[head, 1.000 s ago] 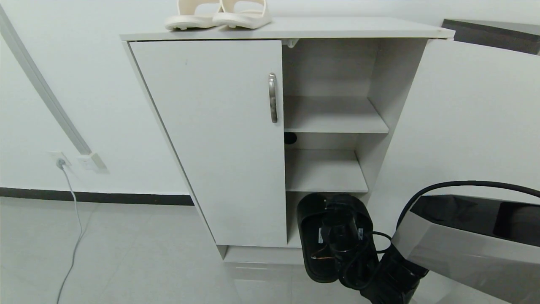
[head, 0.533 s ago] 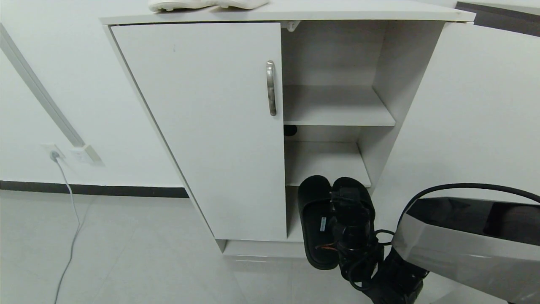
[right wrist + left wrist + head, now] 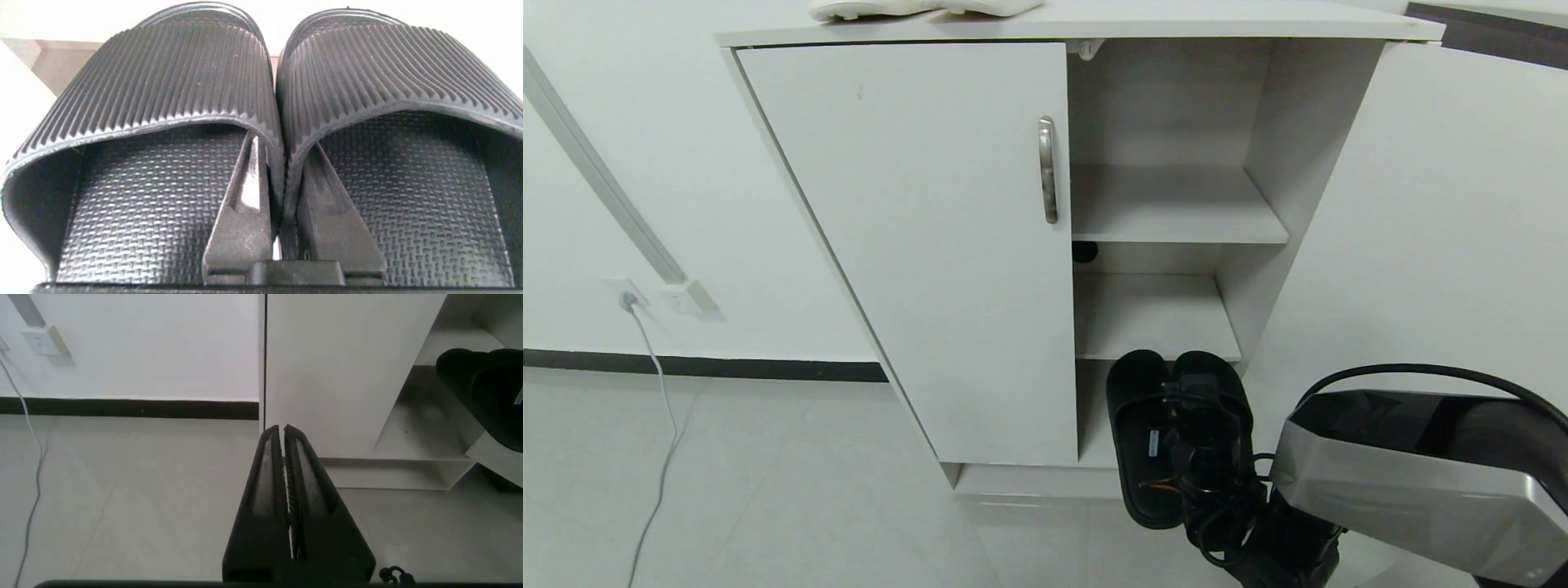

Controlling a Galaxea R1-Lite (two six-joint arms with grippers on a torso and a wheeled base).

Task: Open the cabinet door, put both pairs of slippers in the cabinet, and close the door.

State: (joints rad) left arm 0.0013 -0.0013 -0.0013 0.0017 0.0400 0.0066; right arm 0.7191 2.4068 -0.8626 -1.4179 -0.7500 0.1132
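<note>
My right gripper (image 3: pixel 282 216) is shut on the pair of black slippers (image 3: pixel 163 90), its fingers (image 3: pixel 245 204) pinching the two straps' inner edges together. In the head view the black slippers (image 3: pixel 1143 433) hang in front of the cabinet's (image 3: pixel 1094 20) bottom compartment, toes toward it and overlapping the lower shelf's (image 3: pixel 1152 318) front edge. The right door (image 3: pixel 1421 212) stands open and the left door (image 3: pixel 915 245) is closed. A cream pair of slippers (image 3: pixel 915 8) lies on the cabinet top. My left gripper (image 3: pixel 286 457) is shut and empty above the floor, left of the cabinet's open side.
An upper shelf (image 3: pixel 1168 208) is bare. A metal handle (image 3: pixel 1048 170) is on the closed door. A wall socket (image 3: pixel 627 300) with a cable (image 3: pixel 658 441) trailing onto the floor is at the left. Open tiled floor lies in front of the cabinet.
The head camera has shifted, so the cabinet sits higher in the picture. The black slippers in my right gripper rose toward the lower shelf's edge, then dropped slightly.
</note>
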